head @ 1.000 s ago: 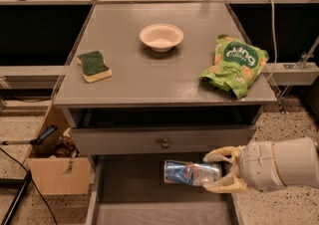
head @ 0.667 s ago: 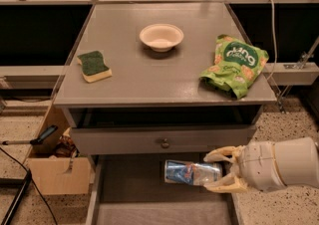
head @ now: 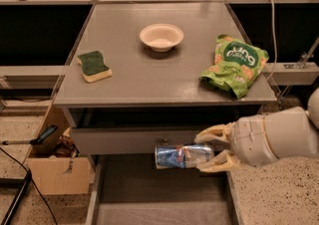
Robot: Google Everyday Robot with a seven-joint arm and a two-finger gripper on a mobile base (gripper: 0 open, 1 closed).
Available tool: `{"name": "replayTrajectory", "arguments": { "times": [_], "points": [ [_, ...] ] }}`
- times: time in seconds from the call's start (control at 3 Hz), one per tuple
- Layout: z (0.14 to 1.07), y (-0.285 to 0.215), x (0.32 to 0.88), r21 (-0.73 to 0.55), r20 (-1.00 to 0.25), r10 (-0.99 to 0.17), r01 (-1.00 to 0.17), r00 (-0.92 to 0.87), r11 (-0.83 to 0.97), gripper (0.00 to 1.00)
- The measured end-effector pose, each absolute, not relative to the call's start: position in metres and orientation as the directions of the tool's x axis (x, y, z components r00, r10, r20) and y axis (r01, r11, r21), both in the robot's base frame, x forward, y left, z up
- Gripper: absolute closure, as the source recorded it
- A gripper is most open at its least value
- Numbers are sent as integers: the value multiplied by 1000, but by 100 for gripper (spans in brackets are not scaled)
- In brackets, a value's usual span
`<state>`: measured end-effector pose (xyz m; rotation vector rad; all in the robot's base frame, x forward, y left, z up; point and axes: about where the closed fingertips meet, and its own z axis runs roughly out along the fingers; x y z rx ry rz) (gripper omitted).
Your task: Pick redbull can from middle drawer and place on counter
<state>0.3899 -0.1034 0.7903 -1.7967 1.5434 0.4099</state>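
My gripper [head: 208, 148] comes in from the right in the camera view and is shut on the redbull can [head: 182, 156]. The silver-and-blue can lies on its side, held above the open middle drawer [head: 159, 199], just in front of the closed drawer front with the small knob [head: 164, 142]. The drawer floor under the can is bare. The counter [head: 149, 79] lies above and behind the can.
On the counter stand a beige bowl [head: 161, 36], a green-and-yellow sponge [head: 94, 65] at the left and a green snack bag [head: 235, 64] at the right. A cardboard box [head: 57, 169] with tools stands on the floor at the left of the cabinet.
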Motion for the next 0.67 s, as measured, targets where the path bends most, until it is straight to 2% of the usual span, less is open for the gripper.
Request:
{"name": "replayTrajectory", "arguments": {
  "times": [0.67],
  "points": [
    [862, -67, 478, -360, -599, -717, -920, 355, -154, 100]
  ]
}}
